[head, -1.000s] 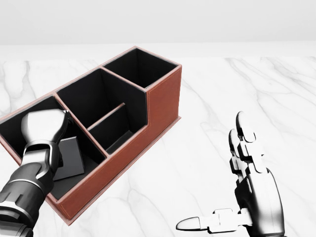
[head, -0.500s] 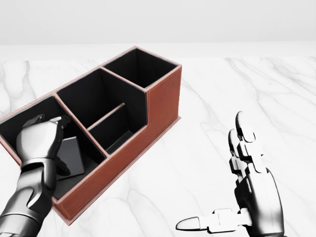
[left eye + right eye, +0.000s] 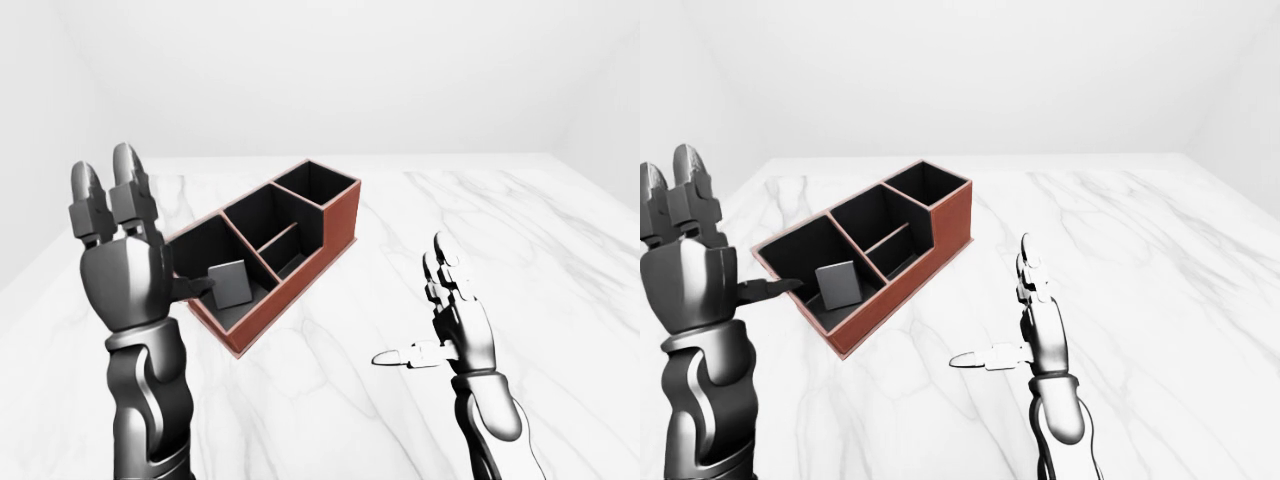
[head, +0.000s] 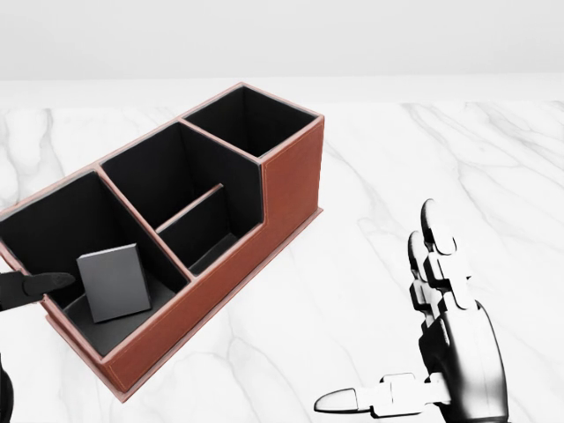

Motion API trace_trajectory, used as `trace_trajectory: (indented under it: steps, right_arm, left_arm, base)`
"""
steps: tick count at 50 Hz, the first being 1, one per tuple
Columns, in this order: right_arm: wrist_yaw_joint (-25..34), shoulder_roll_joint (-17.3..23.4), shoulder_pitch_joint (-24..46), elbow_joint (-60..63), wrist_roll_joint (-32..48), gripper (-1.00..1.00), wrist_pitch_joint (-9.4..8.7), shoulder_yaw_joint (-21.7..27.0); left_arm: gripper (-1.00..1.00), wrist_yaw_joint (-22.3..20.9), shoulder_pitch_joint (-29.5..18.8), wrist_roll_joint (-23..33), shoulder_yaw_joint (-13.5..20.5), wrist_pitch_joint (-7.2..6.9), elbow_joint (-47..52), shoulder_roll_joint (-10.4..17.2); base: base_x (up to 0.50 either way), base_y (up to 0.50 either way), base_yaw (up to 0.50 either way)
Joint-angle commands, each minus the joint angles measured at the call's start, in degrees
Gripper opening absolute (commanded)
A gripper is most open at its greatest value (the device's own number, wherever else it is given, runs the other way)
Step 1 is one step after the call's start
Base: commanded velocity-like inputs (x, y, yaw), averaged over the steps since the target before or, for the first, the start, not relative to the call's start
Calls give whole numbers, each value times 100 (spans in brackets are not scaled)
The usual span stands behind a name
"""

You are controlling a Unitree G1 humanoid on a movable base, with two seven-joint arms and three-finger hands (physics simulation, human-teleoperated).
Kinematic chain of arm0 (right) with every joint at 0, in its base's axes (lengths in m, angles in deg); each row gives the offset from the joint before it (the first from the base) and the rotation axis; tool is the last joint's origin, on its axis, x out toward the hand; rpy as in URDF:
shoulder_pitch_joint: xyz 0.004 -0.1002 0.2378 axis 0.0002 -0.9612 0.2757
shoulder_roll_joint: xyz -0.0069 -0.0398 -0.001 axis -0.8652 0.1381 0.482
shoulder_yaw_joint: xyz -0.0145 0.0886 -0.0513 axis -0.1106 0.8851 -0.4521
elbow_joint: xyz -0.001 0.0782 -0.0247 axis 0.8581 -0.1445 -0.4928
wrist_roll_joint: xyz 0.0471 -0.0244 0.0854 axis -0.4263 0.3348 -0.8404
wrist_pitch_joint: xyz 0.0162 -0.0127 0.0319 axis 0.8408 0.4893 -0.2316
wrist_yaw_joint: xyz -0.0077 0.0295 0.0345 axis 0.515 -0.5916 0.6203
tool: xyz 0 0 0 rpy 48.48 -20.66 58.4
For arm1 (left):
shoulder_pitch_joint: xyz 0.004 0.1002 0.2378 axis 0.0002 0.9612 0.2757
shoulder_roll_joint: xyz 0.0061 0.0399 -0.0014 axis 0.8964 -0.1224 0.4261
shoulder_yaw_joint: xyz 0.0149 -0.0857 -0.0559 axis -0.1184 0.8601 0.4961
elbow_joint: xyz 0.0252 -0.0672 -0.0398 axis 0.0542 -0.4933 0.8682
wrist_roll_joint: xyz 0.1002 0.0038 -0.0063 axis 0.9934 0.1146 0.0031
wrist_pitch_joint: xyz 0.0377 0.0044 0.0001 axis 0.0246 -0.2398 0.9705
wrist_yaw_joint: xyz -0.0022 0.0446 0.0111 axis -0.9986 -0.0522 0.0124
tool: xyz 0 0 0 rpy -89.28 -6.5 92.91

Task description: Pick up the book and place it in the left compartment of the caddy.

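Just beyond the thumb tip of our left hand (image 3: 125, 275), the book (image 4: 113, 282) sits inside the left compartment of the caddy (image 4: 280, 189), a small grey volume leaning tilted against the compartment's inner wall, its lower edge on the black floor. We judge it leans because the compartment is wider than the book is thick, so nothing holds it upright. The placement looks done to us.

Our left hand stands raised beside the caddy's left end, fingers spread straight up and thumb pointing toward the book, gripping nothing and apart from the book; in the head view only its thumb shows at the left edge. Our right hand (image 4: 441, 344) hovers well to the right of the caddy over the white marble tabletop (image 4: 441, 159), fingers extended, thumb out to the side, empty too, apparently parked out of the way.

The caddy's middle and right compartments hold nothing we can see. We find no brand, label or lettering on the book or the reddish-brown caddy.
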Motion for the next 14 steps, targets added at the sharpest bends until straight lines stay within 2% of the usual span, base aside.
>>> trace_trajectory:
  steps: [1, 5, 7, 8, 10, 11, 14]
  right_arm:
    - [8, 2, -12, 5, -10, 100, 0, 3]
    - [13, -1, -20, 12, -17, 100, 0, 6]
    - [17, 0, -24, 14, -23, 100, 0, 9]
    - [16, 0, -21, 9, -25, 100, 0, 12]
    - [19, 0, -14, 1, -24, 100, 0, 10]
    - [15, -1, -19, 22, -15, 100, 0, -2]
    - [15, 1, -23, 28, -15, 100, 0, -7]
  left_arm:
    - [100, -166, 1157, -415, 493, 0, 2498, -521]
    - [100, -43, 1633, -1011, 903, 0, 2883, -770]
    - [100, -58, 1875, -1344, 1218, 14, 2999, -921]
    - [100, 55, 1971, -1472, 1419, 133, 3040, -1009]
    - [100, -12, 2088, -1722, 1655, 330, 3021, -1127]
    - [100, 21, 2162, -1855, 1803, 472, 2965, -1189]
    - [100, 64, 2164, -2052, 2111, 669, 2751, -1305]
  base:
    - [0, 0, 0]
    - [0, 0, 0]
    - [0, 0, 0]
    - [0, 0, 0]
    - [0, 0, 0]
    - [0, 0, 0]
    - [0, 0, 0]
